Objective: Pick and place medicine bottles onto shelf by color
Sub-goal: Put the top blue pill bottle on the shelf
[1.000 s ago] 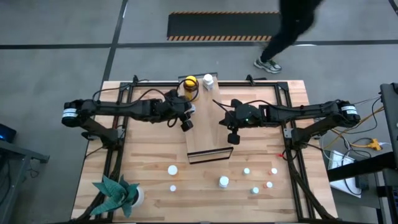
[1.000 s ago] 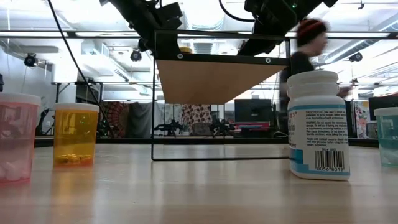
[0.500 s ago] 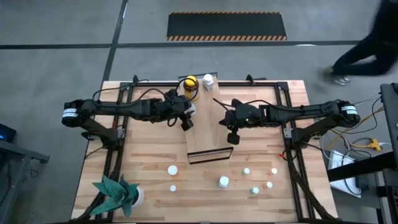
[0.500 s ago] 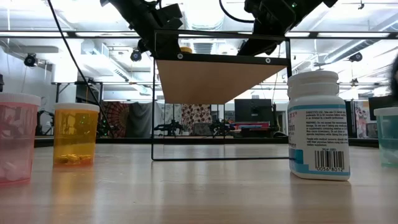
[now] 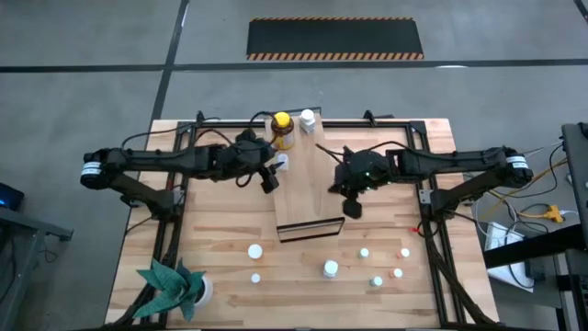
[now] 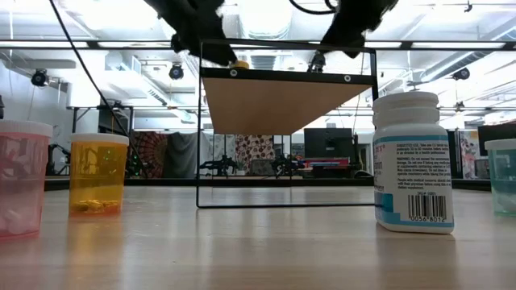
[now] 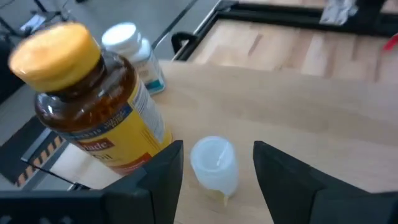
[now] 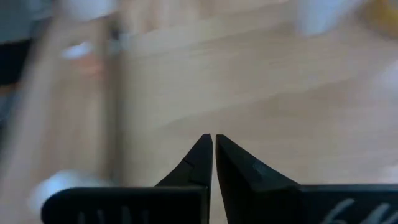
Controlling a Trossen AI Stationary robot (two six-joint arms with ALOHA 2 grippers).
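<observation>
The shelf (image 5: 310, 188) is a long light-wood board on a dark frame at mid-table. On its far end stand an amber bottle with a yellow cap (image 5: 282, 129), a white bottle (image 5: 307, 119) and a small translucent white bottle (image 5: 280, 162). My left gripper (image 5: 268, 180) is open at the shelf's left edge. In the left wrist view (image 7: 217, 149) its fingers stand on either side of the small bottle (image 7: 214, 165) with gaps, beside the amber bottle (image 7: 93, 112). My right gripper (image 5: 351, 208) is shut and empty at the shelf's right edge, also seen in its wrist view (image 8: 213, 146).
Several small bottles stand loose near the table's front, all white-capped (image 5: 254, 249) (image 5: 330, 268). The low view shows pink (image 6: 20, 177), orange (image 6: 97, 173) and white (image 6: 411, 161) bottles up close. A green paper plant (image 5: 170, 285) sits at the front left corner.
My left gripper has risen a little, still at the small bottle, which stays upright on the shelf. My right gripper has moved a little toward the table's near right. A person beyond the table has walked out of view.
</observation>
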